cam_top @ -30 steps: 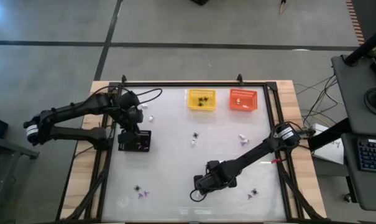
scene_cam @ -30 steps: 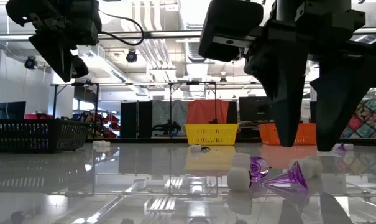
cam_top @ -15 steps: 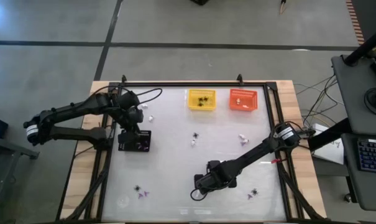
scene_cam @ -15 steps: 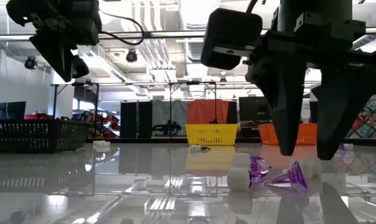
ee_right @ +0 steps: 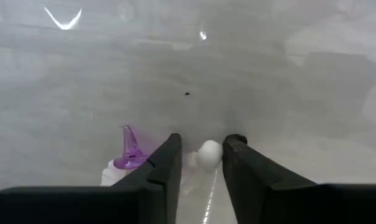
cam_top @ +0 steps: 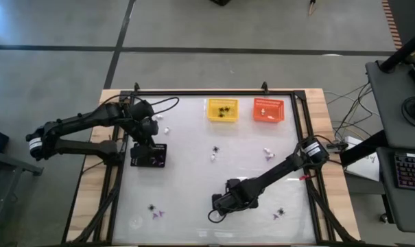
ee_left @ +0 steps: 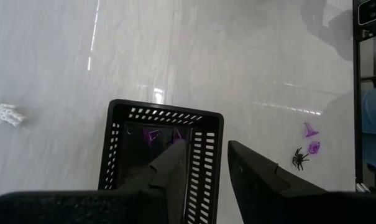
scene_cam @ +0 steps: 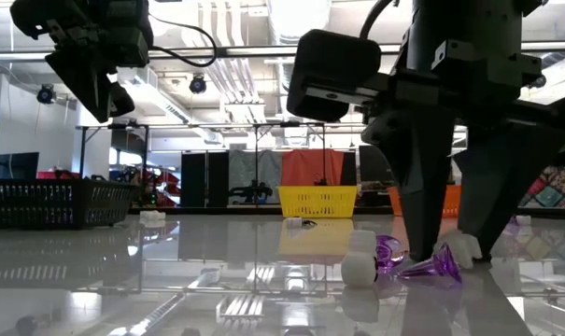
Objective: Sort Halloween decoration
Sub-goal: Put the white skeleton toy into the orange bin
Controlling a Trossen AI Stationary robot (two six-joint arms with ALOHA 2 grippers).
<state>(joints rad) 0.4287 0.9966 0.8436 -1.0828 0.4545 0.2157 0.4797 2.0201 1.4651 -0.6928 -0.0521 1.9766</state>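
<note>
jaws of the right gripper (ee_right: 199, 163) stand apart around a white trinket (ee_right: 207, 153), tips down on the desk (cam_top: 193, 137).
left gripper (ee_left: 203, 163) hovers, jaws apart, over the black basket (ee_left: 116, 149); yellow basket (cam_top: 223, 110) and orange basket (cam_top: 269, 110) beyond it each hold some trinkets, black spider (cam_top: 215, 148), purple pieces (cam_top: 157, 214) and others lie loose: sorting seems partway.

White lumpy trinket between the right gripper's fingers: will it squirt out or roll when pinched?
Probably light: the white trinket is tiny beside the right gripper. Its rounded, lumpy shape suggests it could roll or slip sideways under an off-centre pinch. The glossy table likely offers little friction, and the purple trinket close by may get nudged.
</note>
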